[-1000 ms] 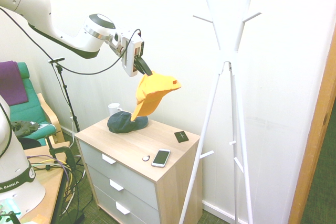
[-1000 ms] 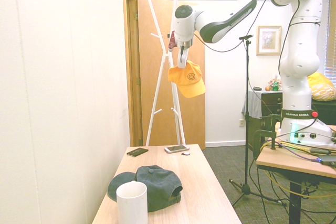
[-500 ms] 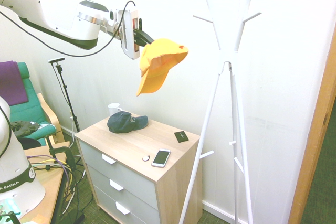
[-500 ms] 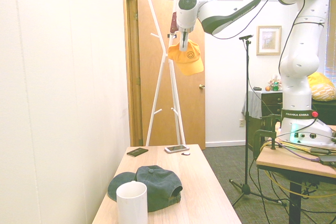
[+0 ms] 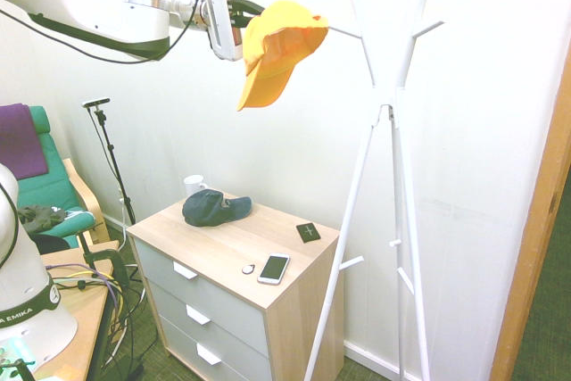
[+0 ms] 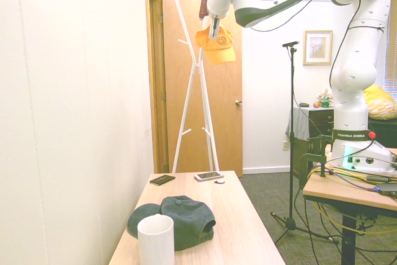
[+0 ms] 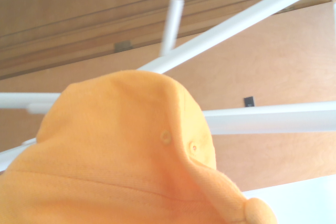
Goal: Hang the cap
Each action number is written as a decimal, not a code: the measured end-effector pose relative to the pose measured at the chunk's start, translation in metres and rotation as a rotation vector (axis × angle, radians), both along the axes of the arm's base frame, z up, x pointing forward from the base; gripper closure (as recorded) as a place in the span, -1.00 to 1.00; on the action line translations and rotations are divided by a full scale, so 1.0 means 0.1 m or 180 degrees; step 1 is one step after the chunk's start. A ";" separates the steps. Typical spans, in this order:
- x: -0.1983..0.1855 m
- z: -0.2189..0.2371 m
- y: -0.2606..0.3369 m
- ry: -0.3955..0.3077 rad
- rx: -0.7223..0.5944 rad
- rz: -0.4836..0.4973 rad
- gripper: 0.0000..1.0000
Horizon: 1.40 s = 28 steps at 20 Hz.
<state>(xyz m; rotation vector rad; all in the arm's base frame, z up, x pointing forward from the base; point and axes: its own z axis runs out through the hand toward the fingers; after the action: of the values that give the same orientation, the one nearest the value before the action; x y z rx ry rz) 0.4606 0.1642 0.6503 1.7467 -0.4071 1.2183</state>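
Overhead, the white coat stand rises at 3 o'clock of the wooden drawer chest, its pegs spreading near the top. High up, the gripper is clamped on the crown of the yellow-orange cap, which hangs in the air with its brim drooping toward 6 o'clock; its crown sits just beside an upper peg of the stand, contact not discernible. In the wrist view the cap fills the lower frame with white stand bars behind it. On the chest top: a dark blue-grey cap at 10 o'clock, a white mug beside it, contents not visible, a phone and a small dark wallet.
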 end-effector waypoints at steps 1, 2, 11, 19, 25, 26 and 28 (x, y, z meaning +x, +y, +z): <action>0.03 0.07 -0.04 -0.0013 0.0017 0.0008 1.00; 0.07 0.12 -0.09 -0.0015 0.0031 0.0008 1.00; 0.52 -0.13 -0.58 0.0127 0.0160 -0.0011 1.00; 0.66 -0.50 -0.44 0.0165 0.0411 0.0070 -1.00; 0.66 -0.52 -0.43 0.0160 0.0437 0.0067 -1.00; 0.67 -0.53 -0.43 0.0160 0.0438 0.0067 -1.00; 0.67 -0.54 -0.43 0.0163 0.0438 0.0066 -1.00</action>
<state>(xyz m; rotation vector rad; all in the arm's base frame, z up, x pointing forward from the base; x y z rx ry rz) 0.5275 0.1210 0.5967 1.8995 -0.4527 1.1813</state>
